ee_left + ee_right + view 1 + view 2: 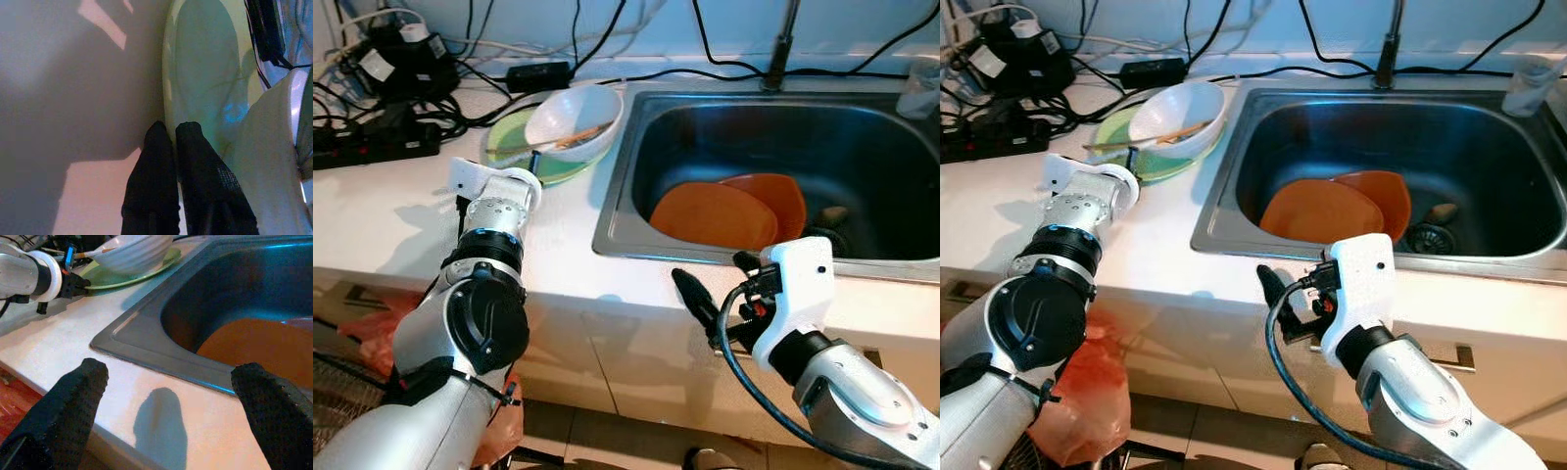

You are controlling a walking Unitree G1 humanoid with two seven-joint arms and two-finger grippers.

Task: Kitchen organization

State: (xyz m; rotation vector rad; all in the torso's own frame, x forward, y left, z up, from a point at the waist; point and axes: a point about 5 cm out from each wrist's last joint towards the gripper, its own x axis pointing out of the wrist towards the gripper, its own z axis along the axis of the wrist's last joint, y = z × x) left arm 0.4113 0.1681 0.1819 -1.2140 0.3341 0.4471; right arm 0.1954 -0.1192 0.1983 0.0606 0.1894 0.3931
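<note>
Chopsticks (558,143) lie crosswise in the bowl (576,119); left hand (171,134) closed, right hand (171,382) open.

Sink (636,211) sunk into the desk (382,220) at 1 o'clock, two plates (715,215) overlapping inside, drain (1427,238) just right of them. Bowl (574,119) with chopsticks (570,139) at 11 o'clock, resting on a plate (509,132) just left of the sink rim. Power strip (372,145) and cables at 10 o'clock, behind. Faucet (781,44) at 12 o'clock, behind the basin. Cup (920,90) at 2 o'clock, on the far corner.
</note>
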